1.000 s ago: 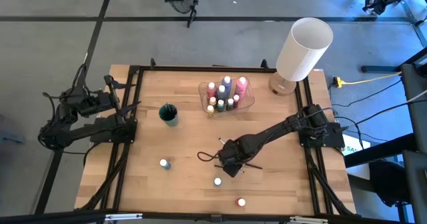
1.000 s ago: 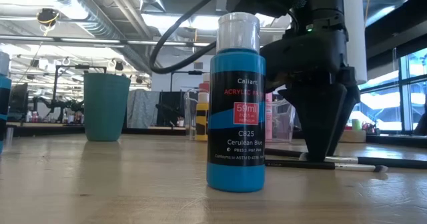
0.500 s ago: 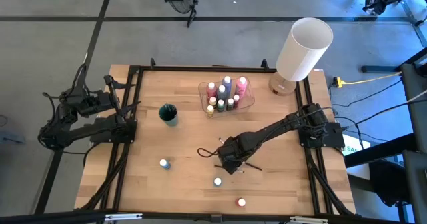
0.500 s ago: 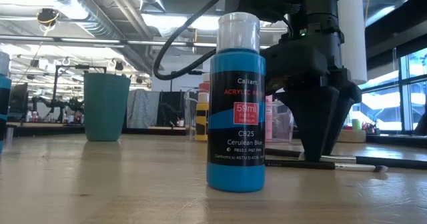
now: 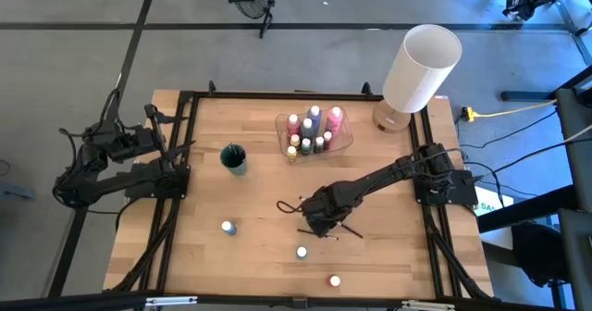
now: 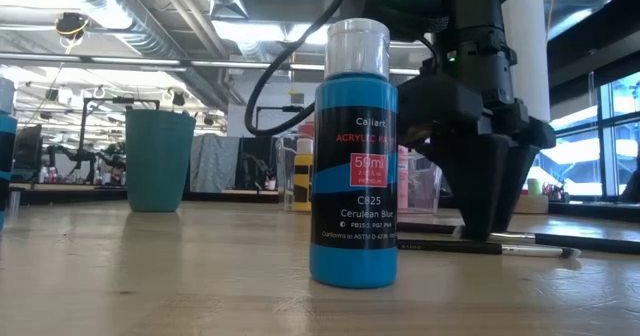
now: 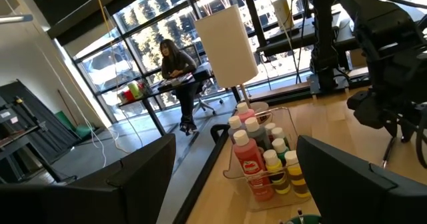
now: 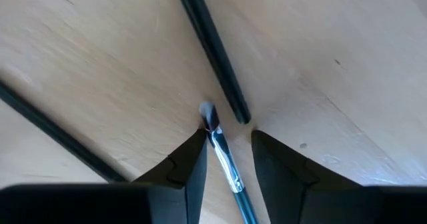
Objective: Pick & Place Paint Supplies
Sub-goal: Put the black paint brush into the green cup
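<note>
Three thin dark paintbrushes lie on the wood in mid-table (image 5: 340, 228). My right gripper (image 5: 321, 226) points down over them. In the right wrist view its fingers (image 8: 227, 141) are open and stand on either side of one brush (image 8: 225, 163), near its metal collar and light tip. A second brush's handle (image 8: 212, 51) ends just beyond the fingers. Several paint bottles stand in a clear tray (image 5: 344, 143). Three small bottles stand loose (image 5: 228, 227), (image 5: 302, 252), (image 5: 334, 280). My left gripper (image 5: 178, 146) waits open at the table's left edge. My right gripper comes at the brush from above, with its fingers across the brush near the tip end (image 8: 209, 121). The brush lies flat on the table, close beside one fingertip (image 8: 195, 147). I cannot tell whether that finger touches it.
A teal cup (image 5: 234, 158) stands left of the tray. A big white lamp (image 5: 421, 66) stands at the far right corner. In the low view a blue bottle (image 6: 354, 166) stands close to the camera. A dark cable (image 5: 289, 206) loops beside my right gripper.
My right gripper has rolled about its downward line over the brushes, so its fingers show at a different angle in the low view. It has stayed in place above the table. The brush under it has shifted and turned a little; the bottles have not moved.
</note>
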Controlling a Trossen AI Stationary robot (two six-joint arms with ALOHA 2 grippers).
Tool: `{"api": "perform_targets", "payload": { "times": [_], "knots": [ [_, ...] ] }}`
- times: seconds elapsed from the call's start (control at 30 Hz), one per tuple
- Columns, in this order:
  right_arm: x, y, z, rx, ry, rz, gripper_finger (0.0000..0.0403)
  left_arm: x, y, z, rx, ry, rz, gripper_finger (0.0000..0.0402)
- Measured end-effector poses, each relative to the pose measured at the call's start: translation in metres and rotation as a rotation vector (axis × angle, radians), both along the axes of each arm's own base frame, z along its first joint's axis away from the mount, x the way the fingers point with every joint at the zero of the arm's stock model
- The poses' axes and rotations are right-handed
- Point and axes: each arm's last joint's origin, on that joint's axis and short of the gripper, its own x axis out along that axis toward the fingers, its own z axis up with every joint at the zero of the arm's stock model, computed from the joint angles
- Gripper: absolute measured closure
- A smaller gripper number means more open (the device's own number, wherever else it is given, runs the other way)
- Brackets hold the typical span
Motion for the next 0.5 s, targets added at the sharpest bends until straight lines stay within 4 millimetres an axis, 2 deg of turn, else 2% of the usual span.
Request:
{"api": "perform_targets", "payload": {
  "times": [0.13,0.27,0.5],
  "knots": [
    [0.001,-0.002,0.000,0.006,0.001,-0.004,0.0279,0.000,0.000,0.000,0.000,0.000,0.000,0.0093],
    [0.002,-0.011,0.000,0.016,0.025,-0.119,0.0279,0.000,0.000,0.000,0.000,0.000,0.000,0.0093],
    [0.006,-0.019,-0.001,0.032,0.005,-0.068,0.0279,0.000,0.000,0.000,-0.001,0.001,0.000,0.0093]
  ]
}}
